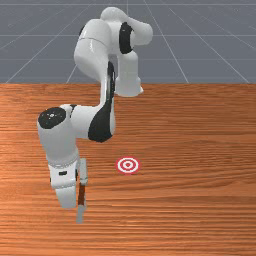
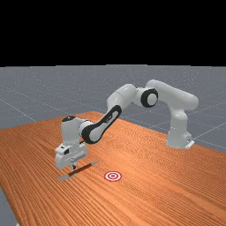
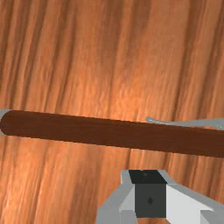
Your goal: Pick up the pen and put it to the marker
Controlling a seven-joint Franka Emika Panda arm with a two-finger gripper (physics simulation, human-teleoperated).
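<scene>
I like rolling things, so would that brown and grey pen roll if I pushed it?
The pen might roll, because its brown barrel looks round. Its thin grey clip could soon stop it, since it sticks out. It's straight, so probably stiff.

No legible text or signs

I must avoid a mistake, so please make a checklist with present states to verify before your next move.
1. Pen in sight: ok.
2. Gripper near the pen: ok, far view.
3. Pen held: not ok; wood shows between it and the gripper, wrist view.
4. Pen off the table: cannot tell.
5. Marker uncovered: ok.
6. Pen at marker: not ok; it is at the front view's left.
</scene>
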